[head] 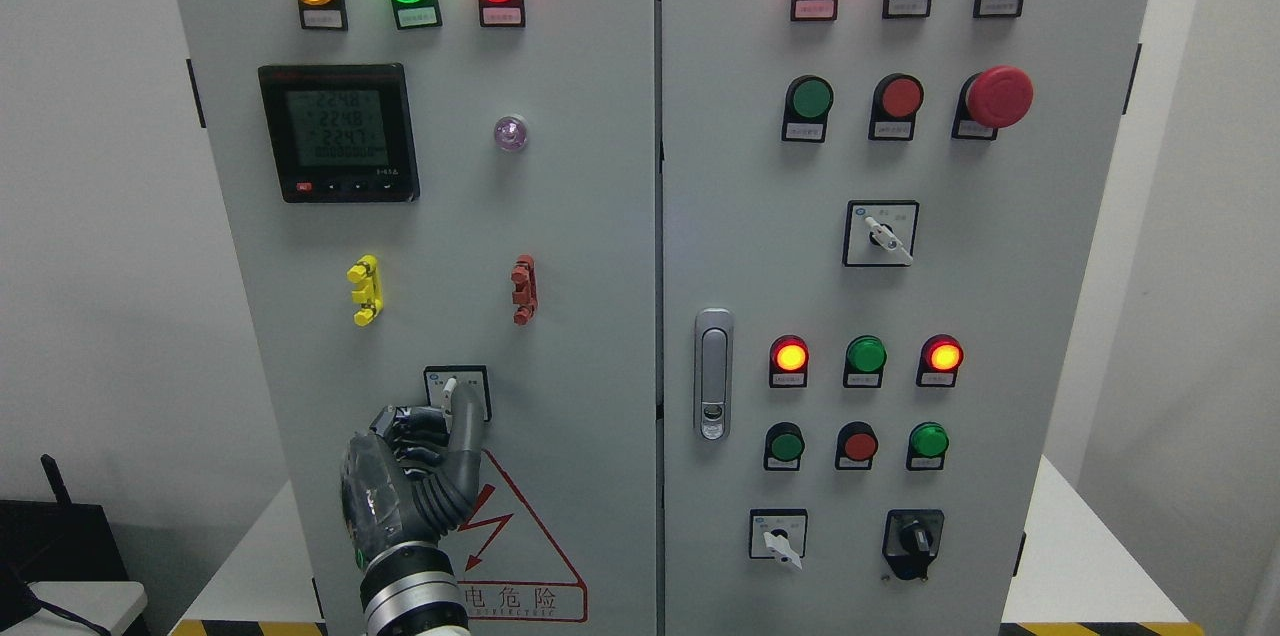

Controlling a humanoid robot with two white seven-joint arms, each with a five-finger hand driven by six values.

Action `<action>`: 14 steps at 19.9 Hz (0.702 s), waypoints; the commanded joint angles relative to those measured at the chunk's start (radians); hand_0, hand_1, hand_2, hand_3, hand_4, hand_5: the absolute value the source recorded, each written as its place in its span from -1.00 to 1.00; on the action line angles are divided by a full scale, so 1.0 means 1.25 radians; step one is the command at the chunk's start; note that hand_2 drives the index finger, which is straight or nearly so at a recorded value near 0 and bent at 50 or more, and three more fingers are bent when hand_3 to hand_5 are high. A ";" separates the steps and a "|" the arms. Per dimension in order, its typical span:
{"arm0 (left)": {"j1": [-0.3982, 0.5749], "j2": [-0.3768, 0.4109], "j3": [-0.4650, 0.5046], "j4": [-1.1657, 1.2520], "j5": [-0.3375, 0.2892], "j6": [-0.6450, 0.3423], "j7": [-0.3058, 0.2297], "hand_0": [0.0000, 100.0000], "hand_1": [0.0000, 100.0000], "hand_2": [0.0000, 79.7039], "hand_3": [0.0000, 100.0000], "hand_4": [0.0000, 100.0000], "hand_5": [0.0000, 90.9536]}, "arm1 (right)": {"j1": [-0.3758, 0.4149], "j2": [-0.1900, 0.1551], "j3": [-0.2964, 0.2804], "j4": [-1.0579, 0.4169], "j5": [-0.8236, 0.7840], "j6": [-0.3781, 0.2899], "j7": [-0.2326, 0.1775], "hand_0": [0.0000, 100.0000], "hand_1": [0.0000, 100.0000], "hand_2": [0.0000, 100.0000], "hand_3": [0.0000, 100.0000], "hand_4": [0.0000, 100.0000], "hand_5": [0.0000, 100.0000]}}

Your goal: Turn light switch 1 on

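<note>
the left hand [400, 476] rises at the lower left of the grey cabinet [580, 246], most fingers curled in, one finger extended upward, grasping nothing. its tip touches the small switch [458, 391] just above the red warning triangle [520, 556].

White walls [90, 216] both sides; white platform [1080, 556] below with yellow-black hazard tape [230, 627]; dark box [60, 541] lower left.
</note>
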 commanded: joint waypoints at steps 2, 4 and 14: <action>-0.001 -0.002 -0.005 0.001 0.000 -0.001 -0.004 -0.28 -0.27 0.43 0.46 0.55 0.46 | 0.000 0.000 0.000 0.000 -0.013 0.001 -0.001 -0.76 -0.22 -1.00 -1.00 -1.00 -1.00; -0.001 -0.002 -0.005 0.001 0.000 -0.001 -0.004 -0.24 -0.28 0.44 0.46 0.55 0.46 | 0.000 0.000 0.000 0.000 -0.014 0.001 -0.001 -0.76 -0.22 -1.00 -1.00 -1.00 -1.00; -0.001 -0.002 -0.005 0.001 -0.001 -0.001 -0.004 -0.11 -0.33 0.45 0.46 0.55 0.46 | 0.000 0.000 0.000 0.000 -0.014 0.001 -0.001 -0.76 -0.22 -1.00 -1.00 -1.00 -1.00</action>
